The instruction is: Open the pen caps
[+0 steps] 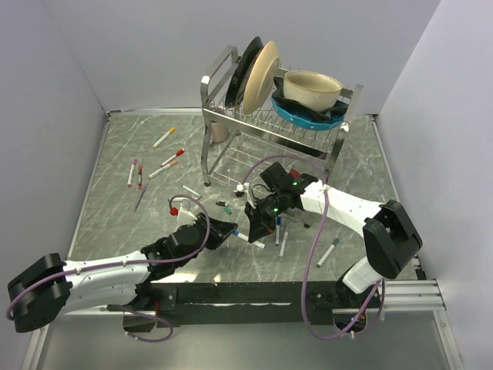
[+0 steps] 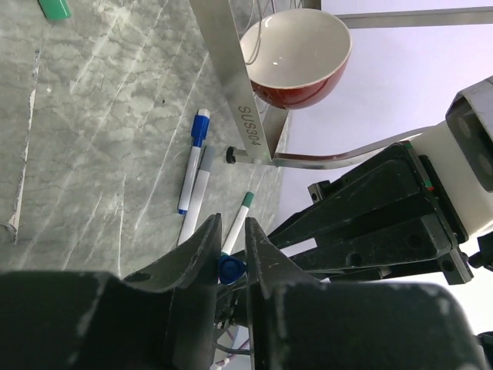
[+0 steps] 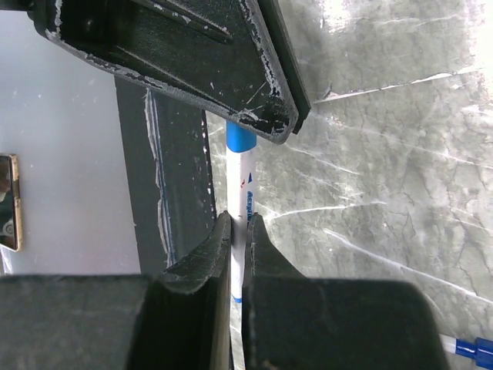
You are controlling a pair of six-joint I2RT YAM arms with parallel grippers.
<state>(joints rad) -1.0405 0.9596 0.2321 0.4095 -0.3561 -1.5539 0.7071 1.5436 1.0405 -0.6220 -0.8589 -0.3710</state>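
Note:
A white pen [image 3: 245,189] is held low over the table between my two grippers. My right gripper [image 3: 239,221] [image 1: 258,229] is shut on its white barrel. The pen's blue cap [image 2: 230,270] [image 3: 239,139] sits between the fingers of my left gripper [image 2: 233,231] [image 1: 229,230], which is closing on it. The cap looks seated on the barrel. More capped pens lie on the table at the back left: a yellow-capped pen [image 1: 164,137], a red-capped pen [image 1: 172,157] and a pink-capped pen [image 1: 132,172]. A blue-capped pen [image 2: 192,162] and a green-capped pen [image 2: 237,222] lie just beyond my left fingers.
A steel dish rack [image 1: 231,123] with plates and bowls stands at the back middle; its leg [image 2: 239,100] is close ahead of my left gripper. Another pen lies to the right of the grippers.

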